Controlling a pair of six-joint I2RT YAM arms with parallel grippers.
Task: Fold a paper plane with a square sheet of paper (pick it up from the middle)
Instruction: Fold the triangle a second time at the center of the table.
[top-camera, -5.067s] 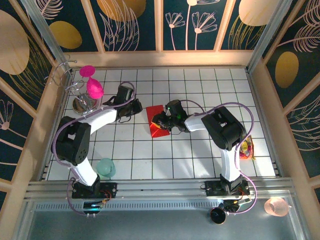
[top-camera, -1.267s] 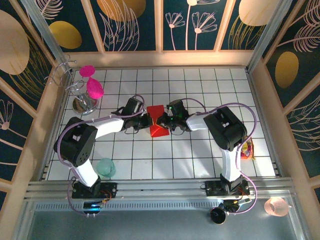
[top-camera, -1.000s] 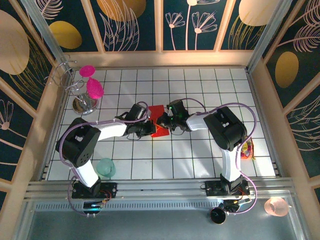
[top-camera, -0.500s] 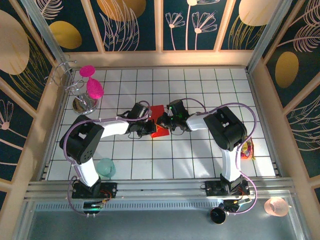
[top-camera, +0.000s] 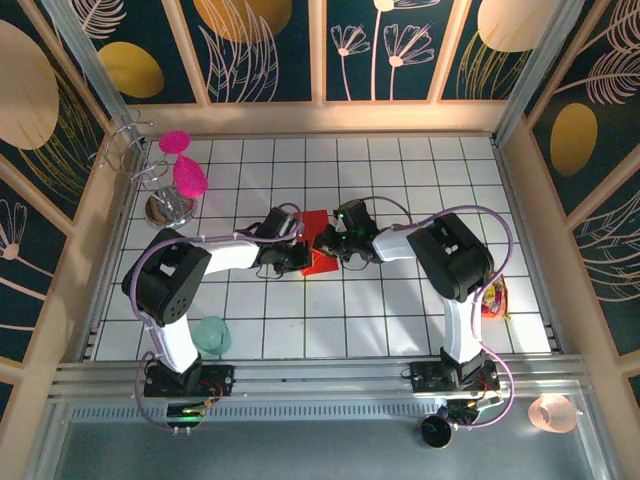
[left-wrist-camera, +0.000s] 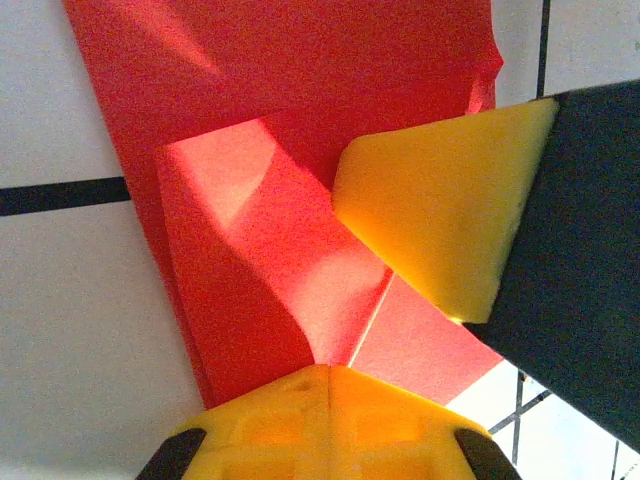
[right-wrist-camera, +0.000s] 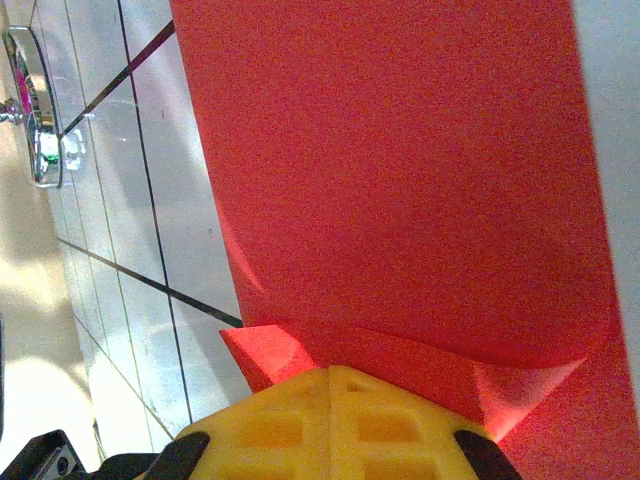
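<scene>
The square sheet of paper (top-camera: 322, 263), bright red and partly folded, lies on the white tiled floor near the middle. My left gripper (top-camera: 298, 254) is shut and its tip rests on the sheet's left side. In the left wrist view the shut yellow tips (left-wrist-camera: 330, 370) press where two folded flaps (left-wrist-camera: 270, 250) meet at a crease. My right gripper (top-camera: 327, 240) is also shut and presses the sheet from the right. Its yellow finger (left-wrist-camera: 440, 210) lies on the paper ahead of my left tips. In the right wrist view its tips (right-wrist-camera: 330, 372) sit on a folded edge of the sheet (right-wrist-camera: 400, 150).
Two magenta goblets (top-camera: 186, 176) hang on a metal stand (top-camera: 164, 208) at the back left. A teal cup (top-camera: 212, 334) stands by the left arm's base. A colourful wrapper (top-camera: 492, 298) lies at the right wall. Wooden walls ring the floor.
My left gripper has slid right onto the paper and pressed its raised flap down flatter. The right gripper has stayed on the sheet.
</scene>
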